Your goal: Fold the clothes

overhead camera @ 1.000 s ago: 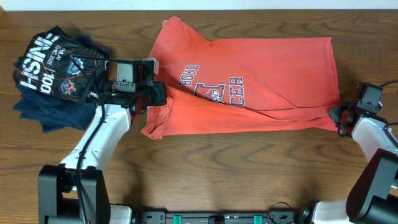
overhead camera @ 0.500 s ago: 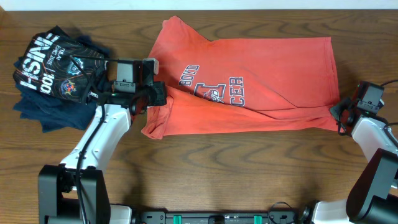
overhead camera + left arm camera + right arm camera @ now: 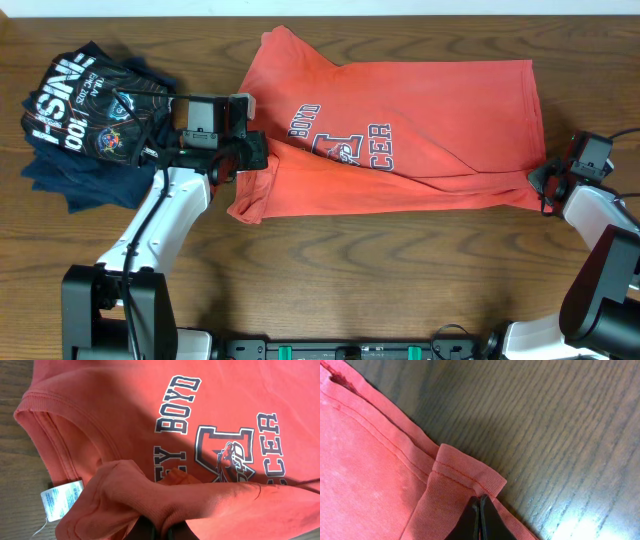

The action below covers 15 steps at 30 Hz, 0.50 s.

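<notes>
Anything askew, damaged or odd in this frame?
Nothing damaged or spilled. The red-orange T-shirt lies rumpled, with a diagonal fold under its print and its hem corner doubled over at the right gripper. The dark shirts sit heaped.

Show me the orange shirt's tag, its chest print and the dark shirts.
tag (image 3: 62, 500): left wrist view, label's middle.
chest print (image 3: 340, 141): overhead view, central emblem.
dark shirts (image 3: 82, 118): overhead view, top shirt.

tag txt on shirt too small
</notes>
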Each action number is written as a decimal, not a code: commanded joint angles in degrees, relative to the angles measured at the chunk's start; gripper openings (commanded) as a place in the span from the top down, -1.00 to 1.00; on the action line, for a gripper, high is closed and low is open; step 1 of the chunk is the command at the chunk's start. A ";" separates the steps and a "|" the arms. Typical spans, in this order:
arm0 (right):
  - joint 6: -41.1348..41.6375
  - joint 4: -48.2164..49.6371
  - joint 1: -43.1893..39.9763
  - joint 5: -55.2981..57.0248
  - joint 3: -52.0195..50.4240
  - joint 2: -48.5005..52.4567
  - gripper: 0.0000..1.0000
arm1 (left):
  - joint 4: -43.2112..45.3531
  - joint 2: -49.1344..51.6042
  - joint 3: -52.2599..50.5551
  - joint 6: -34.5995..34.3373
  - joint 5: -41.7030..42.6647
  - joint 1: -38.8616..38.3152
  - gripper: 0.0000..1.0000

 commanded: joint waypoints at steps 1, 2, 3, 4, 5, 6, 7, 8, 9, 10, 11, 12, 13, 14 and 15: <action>0.17 0.63 0.24 1.01 -0.26 0.39 0.97 | 0.07 0.48 -0.11 0.76 -0.72 0.02 0.88; 0.17 0.92 0.24 1.01 -0.26 0.39 0.99 | 0.07 0.48 -0.11 0.76 -0.74 0.02 0.88; 0.17 1.18 0.24 1.01 -0.26 0.39 0.98 | 0.07 0.48 -0.11 0.76 -0.72 0.02 0.88; 0.17 1.57 0.22 1.01 -0.24 0.35 0.98 | 0.07 0.48 -0.11 0.76 -0.74 0.02 0.88; 0.17 1.86 0.22 0.92 -0.22 0.31 0.98 | 0.07 0.48 -0.11 0.76 -0.74 0.02 0.88; 0.15 1.90 0.20 0.46 0.04 0.17 0.97 | 0.09 0.48 -0.11 0.76 -0.72 0.02 0.88; 0.09 1.81 0.20 -0.42 0.46 0.07 0.98 | 0.11 0.48 -0.11 0.76 -0.74 0.02 0.88; 0.09 1.40 0.20 -1.33 0.96 -0.09 0.98 | 0.13 0.48 -0.11 0.76 -0.74 0.02 0.88; 0.04 1.14 0.20 -2.12 1.44 -0.28 0.97 | 0.28 0.48 -0.11 0.76 -0.74 0.02 0.88; -0.37 0.90 0.22 -3.15 1.99 -0.44 0.98 | 0.48 0.48 -0.11 0.76 -0.74 0.02 0.88; -0.52 0.72 0.20 -3.74 2.49 -0.55 0.97 | 0.92 0.48 -0.11 0.76 -0.74 0.02 0.88; -0.52 0.31 0.20 -3.96 3.17 -0.55 0.97 | 1.44 0.48 -0.11 0.76 -0.74 0.02 0.88; -0.52 0.07 0.20 -3.96 3.74 -0.55 0.97 | 2.10 0.48 -0.11 0.76 -0.74 0.02 0.88; -0.52 -0.02 0.22 -3.96 4.26 -0.55 0.97 | 2.60 0.48 -0.11 0.76 -0.74 0.02 0.88; -0.52 -0.02 0.20 -3.96 4.79 -0.52 0.97 | 3.21 0.48 -0.11 0.76 -0.76 0.02 0.87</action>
